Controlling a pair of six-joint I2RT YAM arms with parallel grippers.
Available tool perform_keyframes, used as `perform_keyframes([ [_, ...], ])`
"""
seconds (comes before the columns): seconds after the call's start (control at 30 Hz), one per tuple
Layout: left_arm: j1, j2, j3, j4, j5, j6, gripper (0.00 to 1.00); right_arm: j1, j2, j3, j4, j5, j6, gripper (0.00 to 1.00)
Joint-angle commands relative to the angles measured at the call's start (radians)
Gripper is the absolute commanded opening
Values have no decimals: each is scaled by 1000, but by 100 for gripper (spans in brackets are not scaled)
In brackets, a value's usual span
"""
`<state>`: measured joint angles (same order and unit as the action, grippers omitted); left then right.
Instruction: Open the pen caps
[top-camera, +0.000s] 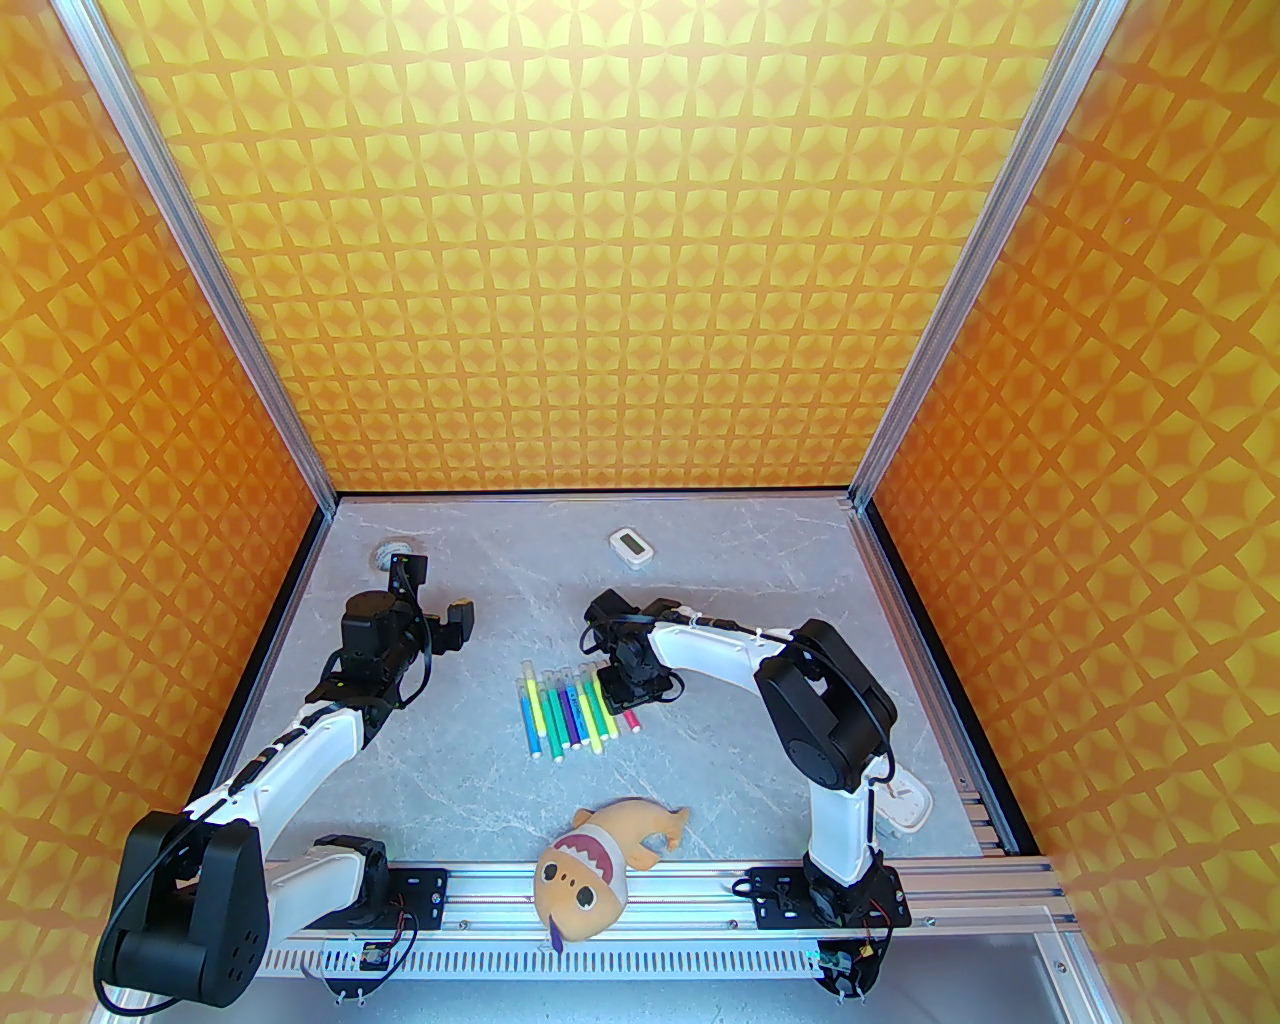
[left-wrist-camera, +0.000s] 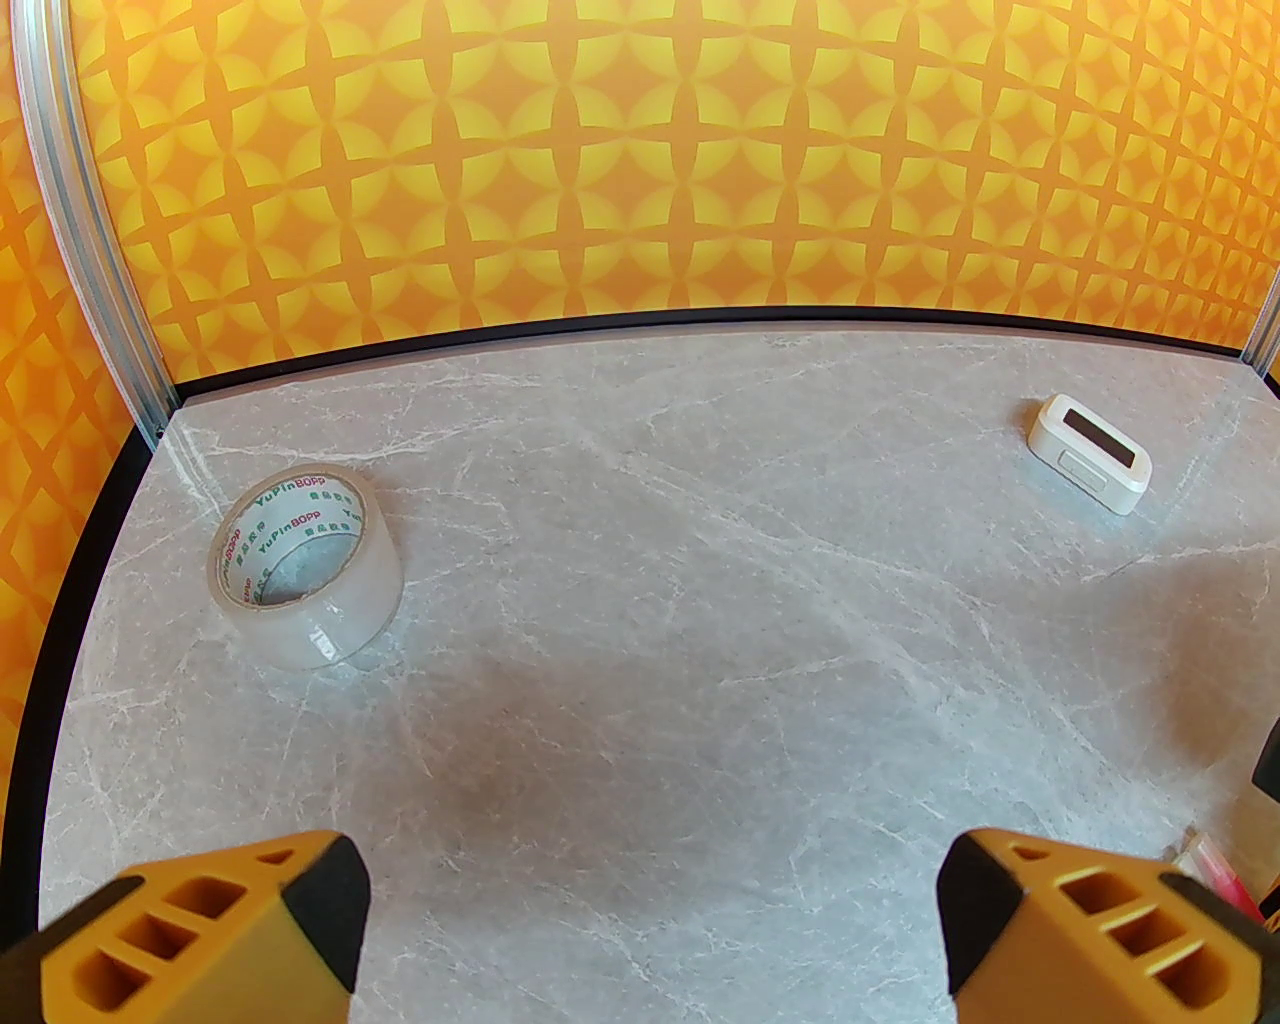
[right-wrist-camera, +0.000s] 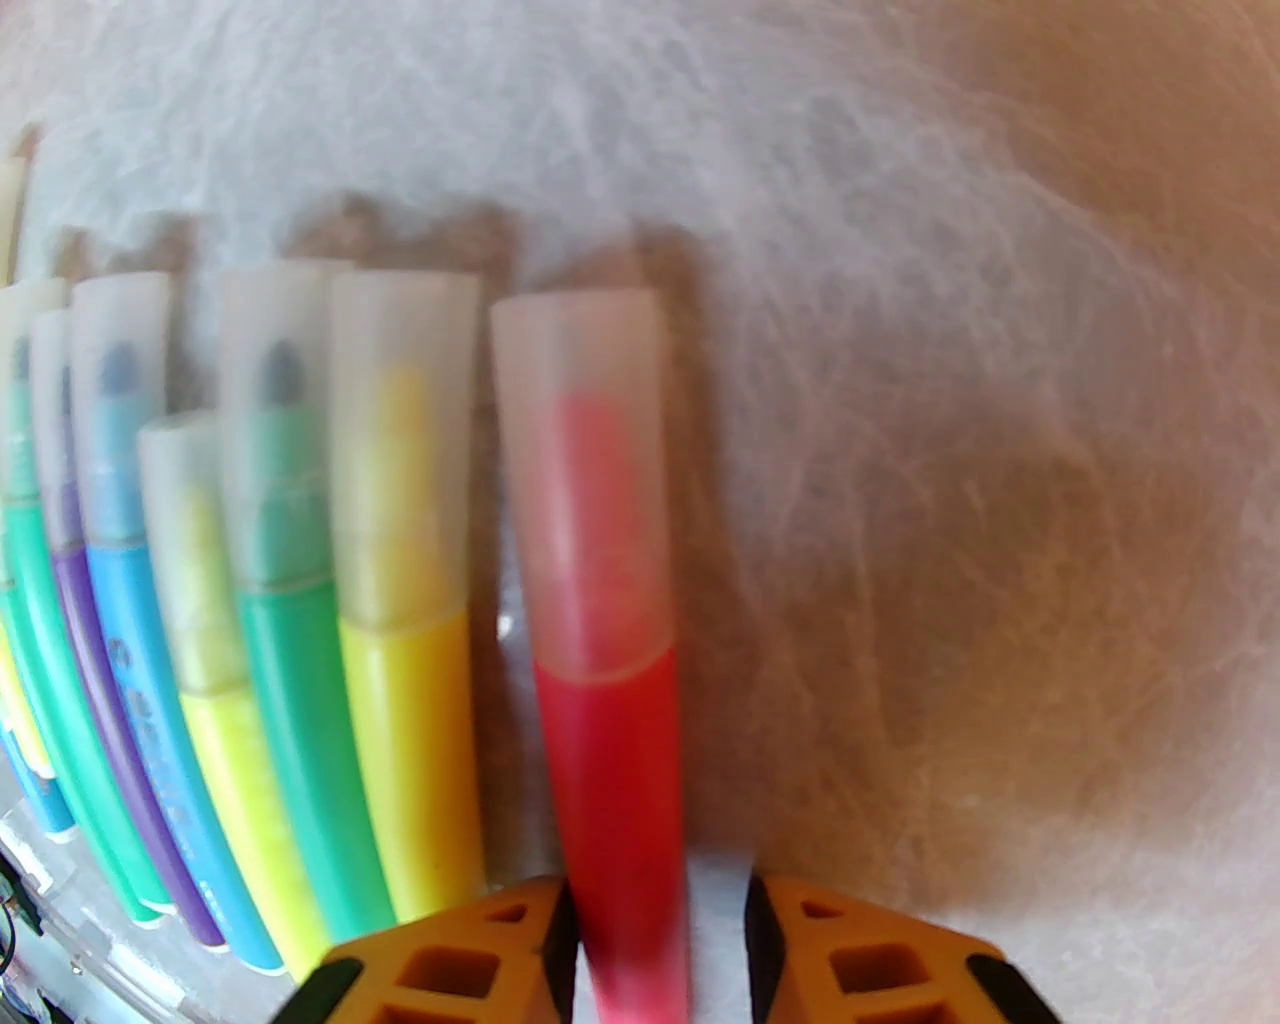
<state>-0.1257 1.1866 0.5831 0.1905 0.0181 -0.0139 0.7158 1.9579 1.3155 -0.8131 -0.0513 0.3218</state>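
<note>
We're right down at the pens (top-camera: 565, 715) now. The right claw (right-wrist-camera: 655, 900) sits low over the table (top-camera: 470, 790), with the red pen (right-wrist-camera: 610, 760) running between its fingers. The fingers stand apart on either side of the barrel: one pad looks to be against it, and there's a sliver of daylight before the other, so it isn't clamped. The picture is blurred, mind. The red pen's cap (right-wrist-camera: 585, 470) is on, pale and see-through, and points straight ahead of the fingertips.

Just to the left of that claw the other pens lie side by side, yellow, green, blue and purple. Their pen caps (right-wrist-camera: 400, 450) are all on and face the same way, ahead of the claw.

Over to the left claw (left-wrist-camera: 650, 900), which hangs above bare table with its fingers spread wide and nothing between them. Ahead of it and to the left lies a tape roll (left-wrist-camera: 305, 570), and far ahead to the right a small white clock (left-wrist-camera: 1090, 452). From above, a plush fish (top-camera: 590, 870) lies behind both claws, by the arm bases.
</note>
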Motion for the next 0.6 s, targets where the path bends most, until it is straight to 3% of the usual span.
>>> perform_keyframes([
  [0.0, -8, 2, -5, 2, 15, 17, 99, 1, 46, 31, -62, 72, -8, 33],
  [0.57, -8, -1, -10, 4, 15, 13, 99, 9, 133, 79, -103, 153, -48, 27],
])
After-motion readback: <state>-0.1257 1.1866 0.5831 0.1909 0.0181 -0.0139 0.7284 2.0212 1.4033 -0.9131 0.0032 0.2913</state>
